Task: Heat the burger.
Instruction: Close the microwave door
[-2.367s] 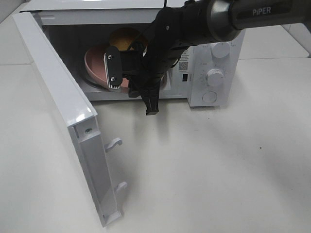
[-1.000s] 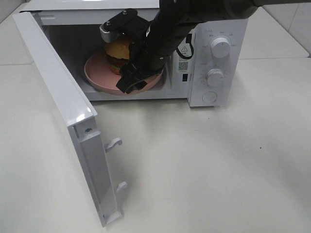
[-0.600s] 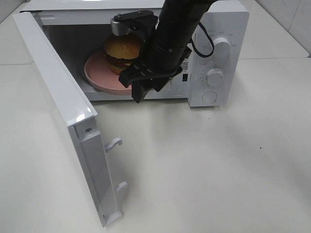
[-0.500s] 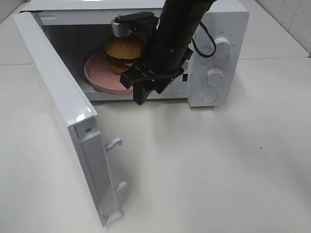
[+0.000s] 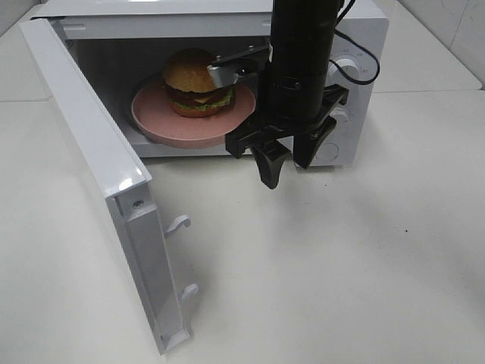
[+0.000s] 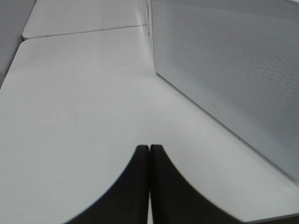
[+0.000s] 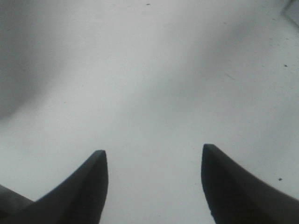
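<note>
The burger [image 5: 195, 82], golden bun with lettuce at its edge, sits on a round pink plate [image 5: 155, 121] inside the open microwave [image 5: 362, 34]. My right gripper [image 5: 286, 165] hangs pointing down just outside the oven's mouth, right of the plate, open and empty. In the right wrist view the right gripper [image 7: 154, 161] shows two dark fingertips [image 7: 96, 175] wide apart over bare table. My left gripper [image 6: 149, 151] is shut with nothing in it, low over the table beside a white dotted panel [image 6: 233, 70] of the microwave. It is out of the high view.
The microwave door [image 5: 83, 144] stands swung wide to the left, reaching the front of the table, with two latch hooks [image 5: 178, 224] on its edge. My right arm [image 5: 299, 61] covers part of the control panel [image 5: 360, 83].
My right gripper has drawn out of the microwave and swung right, now pointing down in front of it. The burger and plate stay inside, mostly uncovered.
</note>
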Motion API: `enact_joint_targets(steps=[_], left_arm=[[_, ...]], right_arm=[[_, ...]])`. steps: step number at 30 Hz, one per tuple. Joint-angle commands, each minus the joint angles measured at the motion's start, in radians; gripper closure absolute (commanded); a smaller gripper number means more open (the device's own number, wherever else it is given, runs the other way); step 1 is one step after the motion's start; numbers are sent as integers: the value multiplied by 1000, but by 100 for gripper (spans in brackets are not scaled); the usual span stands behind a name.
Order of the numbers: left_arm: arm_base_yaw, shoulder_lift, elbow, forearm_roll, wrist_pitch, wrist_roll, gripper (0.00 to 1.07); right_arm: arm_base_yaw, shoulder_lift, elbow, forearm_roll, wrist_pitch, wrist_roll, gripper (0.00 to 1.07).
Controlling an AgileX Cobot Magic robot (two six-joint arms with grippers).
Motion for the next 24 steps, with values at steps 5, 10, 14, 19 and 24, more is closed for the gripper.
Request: enact_joint_targets(steps=[5, 10, 14, 19, 24], left_arm=[[4, -19, 0, -1, -11, -1, 106], [4, -19, 0, -1, -11, -1, 106], [4, -19, 0, -1, -11, -1, 106], [4, -19, 0, -1, -11, -1, 106], [4, -19, 0, -1, -11, -1, 106]], right_arm=[[-12, -73, 87, -87, 36, 54, 52], [-76, -145, 182, -83, 36, 62, 52], [-185, -237, 263, -82, 36, 93, 52], [-270, -328, 329, -82, 20, 117, 52], [-372, -454, 407, -82, 11, 139, 52]])
